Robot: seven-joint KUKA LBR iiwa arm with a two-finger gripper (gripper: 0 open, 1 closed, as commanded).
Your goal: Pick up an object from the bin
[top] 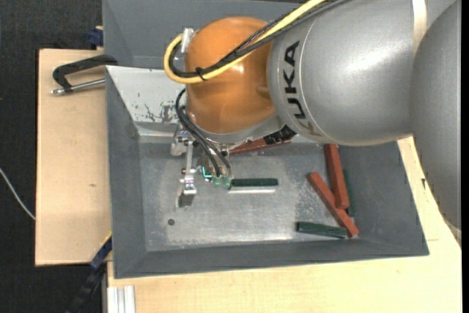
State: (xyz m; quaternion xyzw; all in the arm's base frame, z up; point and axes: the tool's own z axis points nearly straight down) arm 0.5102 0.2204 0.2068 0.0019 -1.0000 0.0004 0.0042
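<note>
My gripper [202, 183] hangs below the orange wrist cover, low over the left middle of the bin floor. It is open, and its two fingers stand apart with bare floor between them. A dark green flat stick [254, 183] lies on the floor just right of the right finger, its left end close to that fingertip. A reddish stick [253, 146] lies behind it, partly hidden under the orange cover.
Two red sticks [333, 190] lie side by side at the right of the bin, with another dark green stick [321, 229] in front of them. A small dark speck [171, 223] lies at the front left. The big arm covers the bin's back right.
</note>
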